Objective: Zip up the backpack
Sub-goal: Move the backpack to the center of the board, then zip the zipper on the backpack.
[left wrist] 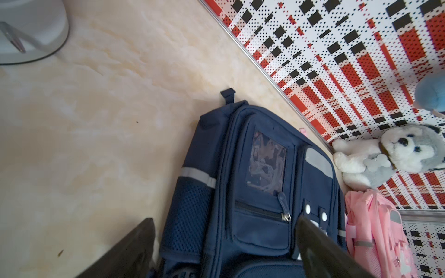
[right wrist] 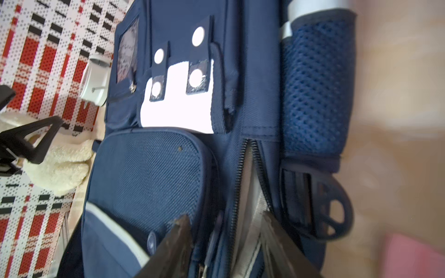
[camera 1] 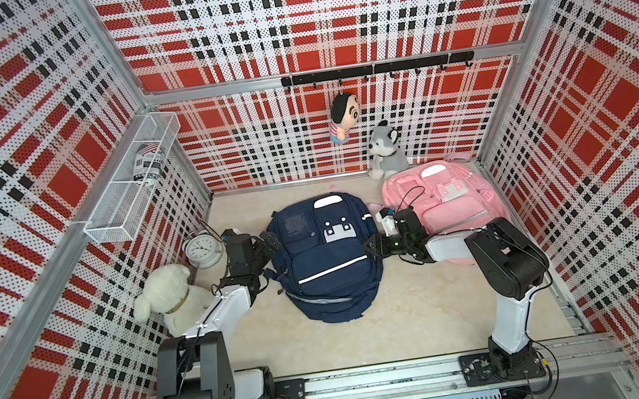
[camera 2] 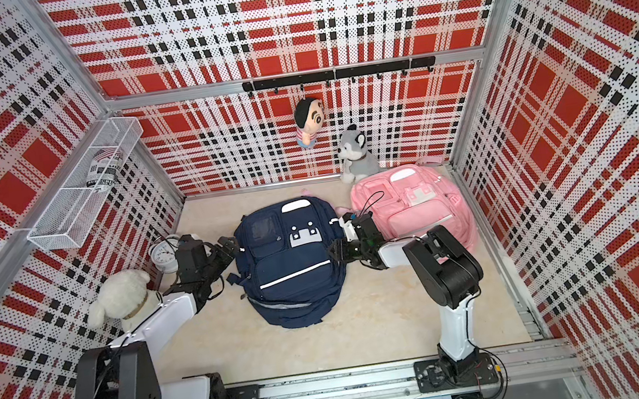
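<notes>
The navy backpack [camera 1: 327, 258] is matt woven cloth with coarse mesh side pockets [right wrist: 315, 84], lying on a smooth, faintly glossy marbled tabletop [camera 1: 409, 323], while beside it a cream dog [camera 1: 166, 292] is fluffy plush and a pink backpack [camera 1: 452, 200] is matt cloth.

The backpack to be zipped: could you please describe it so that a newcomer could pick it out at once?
On the floor of the plaid-walled cell lie two backpacks. The one meant is the navy backpack in the middle; the pink backpack lies nearer the back corner. Only the navy one is dark, with a white stripe and an open zipper.
</notes>
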